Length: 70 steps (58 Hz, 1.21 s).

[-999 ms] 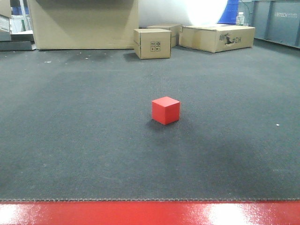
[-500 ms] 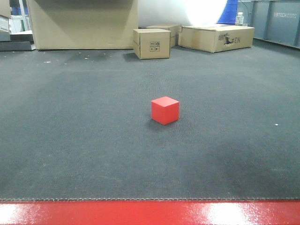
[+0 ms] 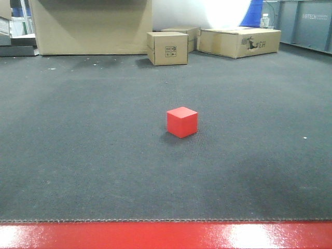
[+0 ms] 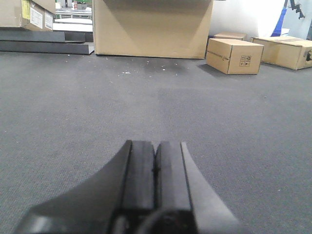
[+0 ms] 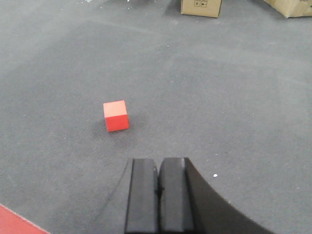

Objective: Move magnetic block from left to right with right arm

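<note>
A: Start with the big things. What's around?

B: A wide dark grey carpet (image 3: 78, 155) fills nearly every view, with a glossy red strip (image 3: 166, 236) along its near edge. At the far side stand cardboard boxes: one very large box (image 3: 91, 26), a long flat box (image 3: 239, 41), and a small printed box (image 3: 167, 47). All are well apart from the work.

A: And the magnetic block?

B: The magnetic block (image 3: 182, 122) sits alone on the carpet near the middle of the front view, one corner turned toward the camera. Nothing touches it.

A: Which way from the right hand?

B: In the right wrist view the block (image 5: 116, 116) lies ahead of the right hand (image 5: 158, 195) and off to its left, near but clearly apart. It's a cube, so no long axis to line up with. I'd judge the hand must swing left and forward, and open, before any grasp.

A: Its fingers?

B: Pressed together, holding nothing. The left hand (image 4: 156, 190) is likewise closed and empty, and the block doesn't appear in its view, so the right one is better placed.
</note>
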Each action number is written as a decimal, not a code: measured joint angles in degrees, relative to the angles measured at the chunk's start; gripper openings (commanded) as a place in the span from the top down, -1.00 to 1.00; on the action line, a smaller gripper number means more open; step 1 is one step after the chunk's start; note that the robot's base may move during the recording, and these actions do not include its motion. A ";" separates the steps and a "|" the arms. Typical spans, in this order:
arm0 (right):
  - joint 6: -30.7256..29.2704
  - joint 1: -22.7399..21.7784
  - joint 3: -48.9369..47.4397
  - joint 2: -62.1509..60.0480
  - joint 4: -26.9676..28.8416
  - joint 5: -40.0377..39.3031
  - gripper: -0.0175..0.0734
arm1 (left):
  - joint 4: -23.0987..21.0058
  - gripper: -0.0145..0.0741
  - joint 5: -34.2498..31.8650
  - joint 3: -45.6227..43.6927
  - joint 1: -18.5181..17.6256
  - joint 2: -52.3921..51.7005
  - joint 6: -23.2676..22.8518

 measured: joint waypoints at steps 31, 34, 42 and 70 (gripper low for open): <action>0.48 -18.53 16.85 -23.34 -5.18 -9.25 0.47 | 0.00 0.96 0.00 0.00 0.00 0.00 0.00; 0.48 -19.84 19.61 -25.12 -5.18 -11.37 0.47 | 0.00 0.96 0.00 0.00 0.00 0.00 0.00; 0.63 -21.91 26.94 -28.27 -5.18 -16.30 0.47 | 0.00 0.96 0.00 0.00 0.00 0.00 0.00; 0.83 -21.98 29.50 -28.53 -5.18 -18.49 0.47 | 0.00 0.96 0.00 0.00 0.00 0.00 0.00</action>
